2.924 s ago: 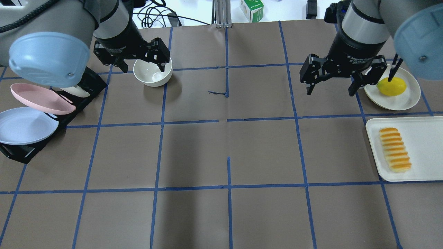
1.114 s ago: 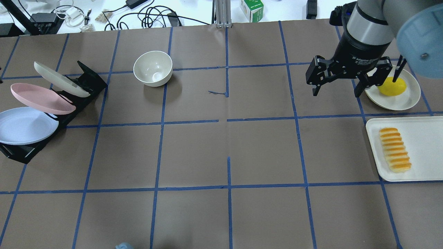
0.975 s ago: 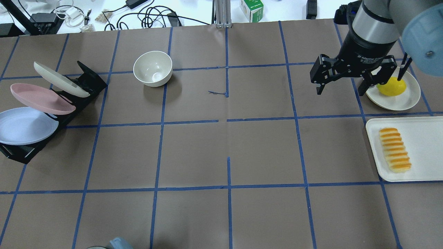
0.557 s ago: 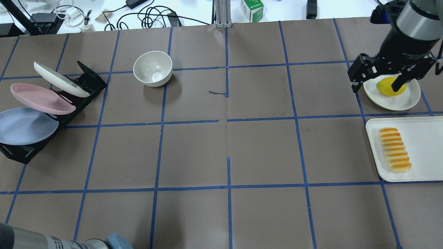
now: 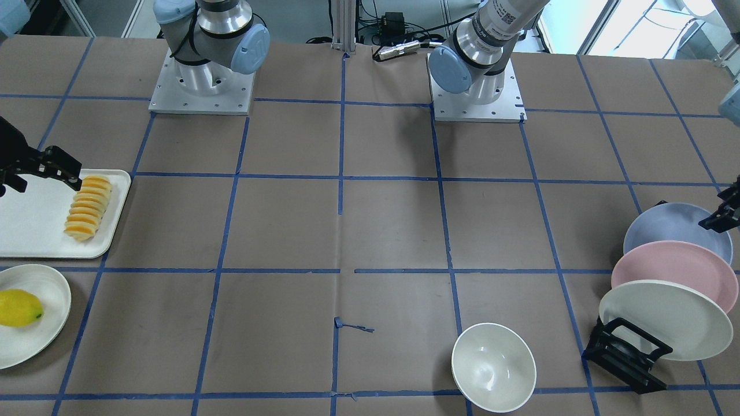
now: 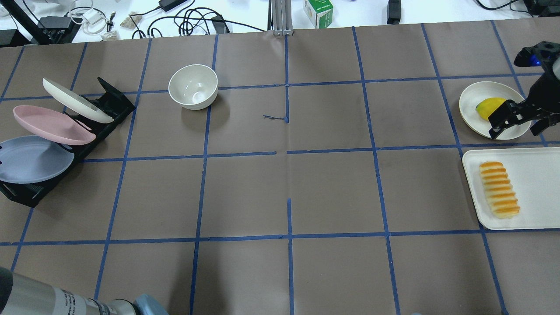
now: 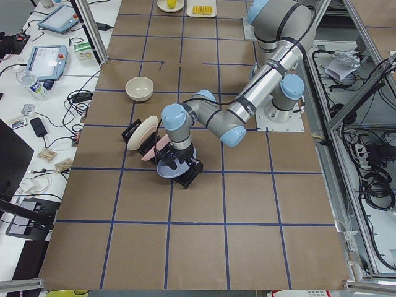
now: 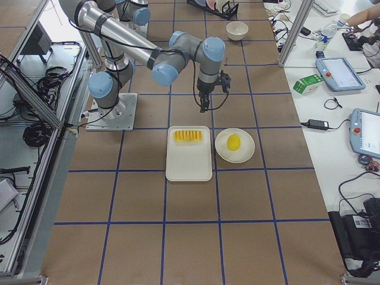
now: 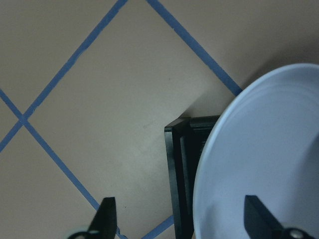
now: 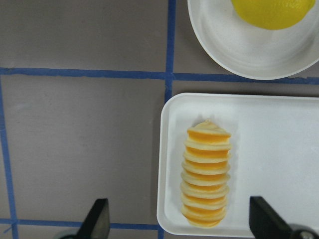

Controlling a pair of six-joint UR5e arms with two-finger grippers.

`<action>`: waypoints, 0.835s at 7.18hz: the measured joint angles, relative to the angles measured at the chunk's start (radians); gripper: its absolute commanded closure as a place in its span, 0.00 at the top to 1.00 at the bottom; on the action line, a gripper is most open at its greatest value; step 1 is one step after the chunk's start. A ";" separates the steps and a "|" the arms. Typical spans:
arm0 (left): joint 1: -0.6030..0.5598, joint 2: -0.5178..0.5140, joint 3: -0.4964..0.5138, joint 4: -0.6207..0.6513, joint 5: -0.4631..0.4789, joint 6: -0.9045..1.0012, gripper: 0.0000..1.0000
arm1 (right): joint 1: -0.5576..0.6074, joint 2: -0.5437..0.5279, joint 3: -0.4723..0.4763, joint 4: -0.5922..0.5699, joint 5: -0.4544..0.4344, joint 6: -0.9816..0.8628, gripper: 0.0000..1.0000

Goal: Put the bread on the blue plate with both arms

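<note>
The bread (image 6: 498, 189) lies on a white tray (image 6: 536, 175) at the right edge, also in the right wrist view (image 10: 206, 174). My right gripper (image 6: 518, 126) is open and empty, high above the tray's far end, and the right wrist view (image 10: 179, 219) shows the loaf below its spread fingers. The blue plate (image 6: 30, 159) leans in a black rack (image 6: 111, 105) at the far left. My left gripper (image 9: 182, 219) is open over the blue plate's (image 9: 264, 164) rim, which lies between the fingers. It shows partly at the front view's edge (image 5: 722, 216).
A pink plate (image 6: 52, 124) and a cream plate (image 6: 76, 100) stand in the same rack behind the blue one. A cream bowl (image 6: 193, 86) sits at the back left. A lemon (image 6: 486, 107) lies on a small cream plate (image 6: 472, 96) beside the tray.
My left arm has swung away from the bowl and now reaches the blue plate from the near side. My right gripper has moved right, from the table's middle-right to above the lemon plate and tray.
</note>
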 measured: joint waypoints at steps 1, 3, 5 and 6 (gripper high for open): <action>0.000 0.000 0.001 -0.004 -0.001 0.001 0.00 | -0.026 0.046 0.010 -0.045 0.001 -0.025 1.00; 0.000 0.000 0.002 -0.010 -0.001 0.005 0.00 | -0.048 0.133 0.014 -0.118 0.001 -0.038 1.00; 0.000 0.022 0.008 -0.022 0.008 0.019 0.00 | -0.051 0.187 0.016 -0.139 -0.006 -0.027 1.00; 0.001 0.042 0.020 -0.052 0.025 0.046 0.00 | -0.051 0.207 0.017 -0.140 -0.009 -0.019 1.00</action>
